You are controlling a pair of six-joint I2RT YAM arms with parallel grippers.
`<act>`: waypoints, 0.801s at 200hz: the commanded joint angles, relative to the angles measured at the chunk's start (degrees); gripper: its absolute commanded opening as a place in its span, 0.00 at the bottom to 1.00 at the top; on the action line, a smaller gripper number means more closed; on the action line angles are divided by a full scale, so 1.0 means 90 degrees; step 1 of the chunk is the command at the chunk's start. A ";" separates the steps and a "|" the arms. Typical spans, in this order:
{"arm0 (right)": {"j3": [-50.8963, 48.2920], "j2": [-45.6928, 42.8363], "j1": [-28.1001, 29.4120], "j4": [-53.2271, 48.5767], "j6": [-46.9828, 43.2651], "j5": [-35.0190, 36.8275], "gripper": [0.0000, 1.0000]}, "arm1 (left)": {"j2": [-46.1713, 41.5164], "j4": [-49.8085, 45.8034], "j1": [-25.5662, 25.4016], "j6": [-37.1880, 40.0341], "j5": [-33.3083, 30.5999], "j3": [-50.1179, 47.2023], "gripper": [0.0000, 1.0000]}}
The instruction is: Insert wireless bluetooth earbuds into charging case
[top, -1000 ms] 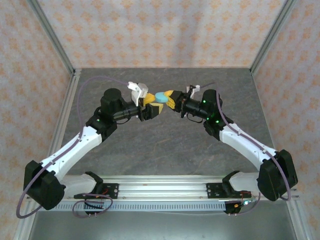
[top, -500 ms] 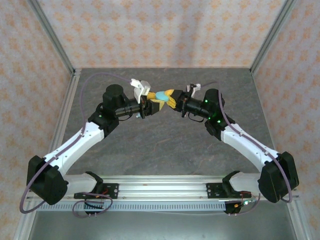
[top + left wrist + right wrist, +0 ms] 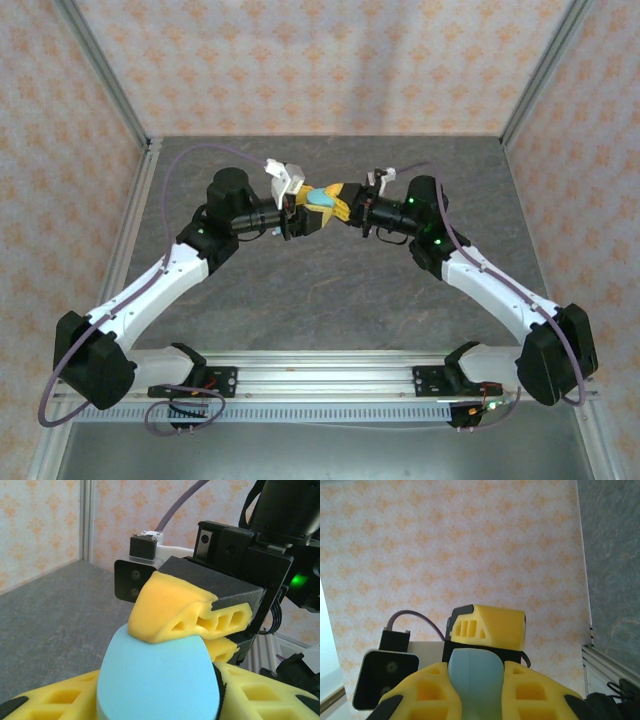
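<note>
Grey stone-patterned table [image 3: 330,290], enclosed on three sides by cream walls [image 3: 320,60] printed with orange motifs; aluminium posts [image 3: 107,75] mark the rear corners.

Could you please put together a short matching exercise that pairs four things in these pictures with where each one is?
Things:
1. pale blue oval plastic case
2. purple flexible cable
3. grey stone-patterned tabletop
4. silver aluminium rail

Places:
A. spreads beneath both arms
B. arches over an arm
C. carries the arm bases at the near edge
D. sits between yellow fingers

Pairs: 1-D, 2-B, 3-A, 4-C.
</note>
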 commanded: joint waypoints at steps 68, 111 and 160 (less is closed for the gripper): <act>0.0352 -0.0106 0.0021 -0.0171 -0.0179 -0.0456 0.00 | -0.0145 -0.0194 -0.0017 0.0238 0.0397 0.0194 0.24; 0.0327 -0.0149 0.0007 -0.0400 -0.0427 -0.0497 0.12 | -0.0294 -0.0359 -0.0017 0.0309 0.0446 0.0180 0.19; 0.0488 -0.0360 -0.0036 -0.0944 -0.1429 -0.0349 0.47 | -0.0547 -0.0519 -0.0017 0.0390 0.0474 0.0040 0.16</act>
